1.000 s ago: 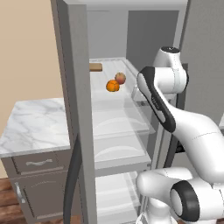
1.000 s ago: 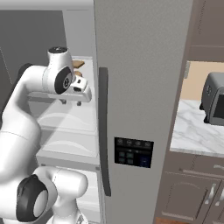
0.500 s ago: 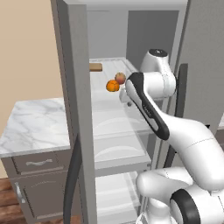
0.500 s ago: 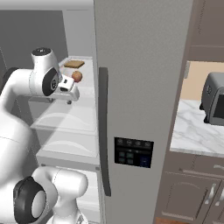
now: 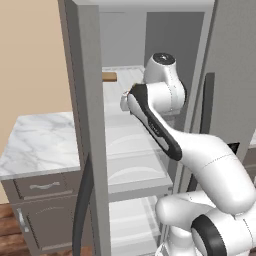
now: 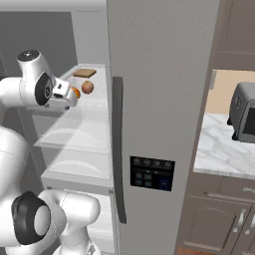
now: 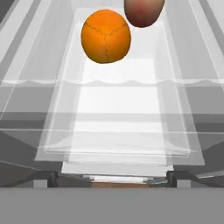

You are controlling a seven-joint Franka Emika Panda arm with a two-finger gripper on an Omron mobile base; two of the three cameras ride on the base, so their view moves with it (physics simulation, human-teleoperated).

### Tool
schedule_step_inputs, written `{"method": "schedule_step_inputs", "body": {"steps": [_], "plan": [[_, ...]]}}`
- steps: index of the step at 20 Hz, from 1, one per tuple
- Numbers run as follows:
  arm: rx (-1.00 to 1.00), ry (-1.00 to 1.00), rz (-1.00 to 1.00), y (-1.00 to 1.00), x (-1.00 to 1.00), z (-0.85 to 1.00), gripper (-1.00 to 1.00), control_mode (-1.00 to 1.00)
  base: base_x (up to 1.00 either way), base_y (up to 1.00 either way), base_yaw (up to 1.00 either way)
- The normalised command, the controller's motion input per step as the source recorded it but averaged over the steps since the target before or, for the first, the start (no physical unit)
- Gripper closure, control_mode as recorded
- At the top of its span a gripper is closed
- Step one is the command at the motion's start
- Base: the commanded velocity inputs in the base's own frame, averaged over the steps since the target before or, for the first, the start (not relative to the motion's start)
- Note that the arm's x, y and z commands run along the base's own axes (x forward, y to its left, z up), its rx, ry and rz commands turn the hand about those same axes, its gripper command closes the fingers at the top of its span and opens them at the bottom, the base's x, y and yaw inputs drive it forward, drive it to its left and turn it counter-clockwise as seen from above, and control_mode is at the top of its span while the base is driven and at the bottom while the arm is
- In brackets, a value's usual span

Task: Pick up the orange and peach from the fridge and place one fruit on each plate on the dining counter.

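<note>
Orange (image 7: pixel 106 36) just beside peach (image 7: pixel 143 12) on fridge (image 6: pixel 159 99) shelf; we can't tell gripper (image 6: pixel 67 97) state.

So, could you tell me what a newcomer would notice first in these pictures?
Probably the orange, bright against the pale shelf of the open fridge, with the peach just behind it. Next comes the white arm reaching into that shelf, its gripper close to the fruit.
</note>
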Motion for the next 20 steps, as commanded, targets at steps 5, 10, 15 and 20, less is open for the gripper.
{"method": "schedule_step_inputs", "body": {"steps": [5, 10, 15, 20], "plan": [[0.0, -0.04, 0.0, 0.09, 0.49, 0.29, -1.0, -1.0, 0.0, 0.0, 0.0], [0.0, 0.0, 0.0, 0.0, 0.59, 0.03, -1.0, -1.0, 0.0, 0.0, 0.0], [0.0, 0.0, 0.0, 0.05, 0.49, 0.0, -1.0, -1.0, 0.0, 0.0, 0.0], [0.0, 0.0, 0.0, 0.0, 0.42, 0.0, -1.0, -1.0, 0.0, 0.0, 0.0]]}}
